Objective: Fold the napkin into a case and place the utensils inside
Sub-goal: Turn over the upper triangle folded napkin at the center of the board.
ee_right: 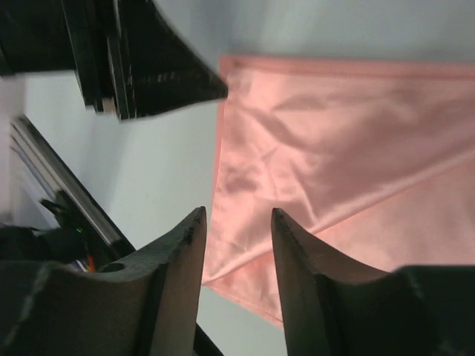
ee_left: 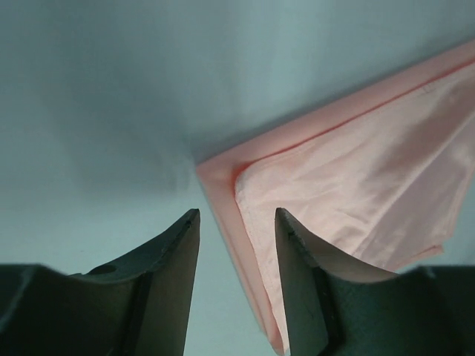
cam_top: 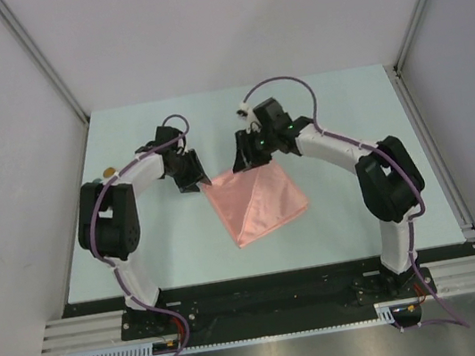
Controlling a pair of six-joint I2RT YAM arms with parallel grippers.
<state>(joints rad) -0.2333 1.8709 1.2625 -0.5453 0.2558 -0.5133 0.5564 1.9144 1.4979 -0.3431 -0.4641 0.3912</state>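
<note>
The salmon-pink napkin lies folded on the pale table, one flap over a lower layer, so it reads as a rough square with a diagonal fold. My left gripper is open and empty just above the napkin's far left corner; the cloth edge runs between its fingers. My right gripper is open and empty over the napkin's far edge; the cloth fills its view, with the left gripper's dark fingers at top left. A golden-brown spoon bowl peeks out behind the left arm; the other spoon is hidden.
The table's metal frame rail runs along the right side. White walls enclose the back and sides. Both arm bases stand at the near edge.
</note>
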